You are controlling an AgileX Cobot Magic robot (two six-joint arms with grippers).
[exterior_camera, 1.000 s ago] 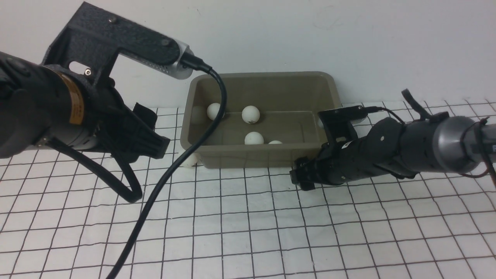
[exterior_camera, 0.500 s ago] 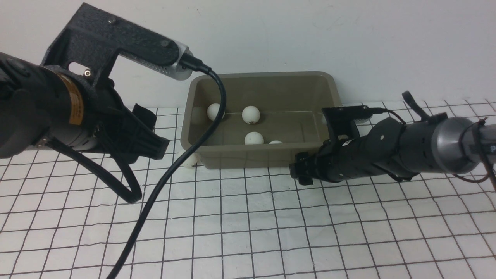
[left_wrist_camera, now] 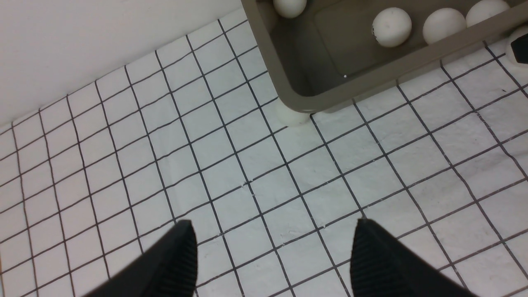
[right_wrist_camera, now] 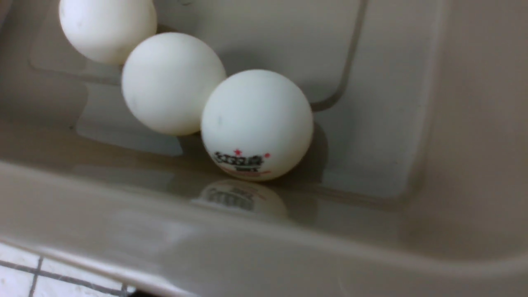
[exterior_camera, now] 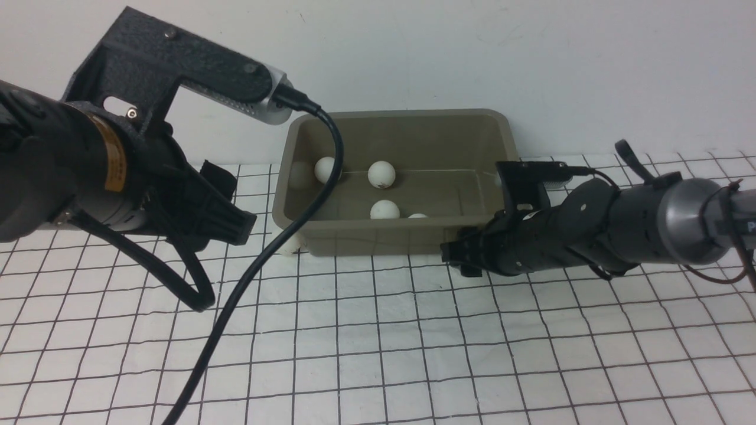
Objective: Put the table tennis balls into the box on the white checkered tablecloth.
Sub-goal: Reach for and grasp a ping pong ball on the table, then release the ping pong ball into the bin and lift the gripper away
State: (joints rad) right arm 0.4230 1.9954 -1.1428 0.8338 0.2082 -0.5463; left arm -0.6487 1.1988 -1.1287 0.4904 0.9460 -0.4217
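Observation:
The olive-grey box (exterior_camera: 407, 130) stands at the back of the white checkered tablecloth (exterior_camera: 378, 342). Several table tennis balls lie inside it; one (exterior_camera: 381, 174) is near the middle, and a printed one (right_wrist_camera: 255, 123) touches its neighbour (right_wrist_camera: 171, 82). Another ball (left_wrist_camera: 291, 115) sits on the cloth, tucked under the box's front-left corner rim (left_wrist_camera: 297, 99). My left gripper (left_wrist_camera: 272, 231) hovers open over bare cloth, well short of that ball. My right gripper (exterior_camera: 458, 258) lies low against the box's front-right corner; its fingers are in view.
A white wall (exterior_camera: 531, 59) rises just behind the box. A thick black cable (exterior_camera: 260, 260) hangs from my left wrist camera and crosses in front of the box's left end.
My right gripper has crept up toward the box's front wall. The box and its balls have shifted slightly left. The left arm has barely moved.

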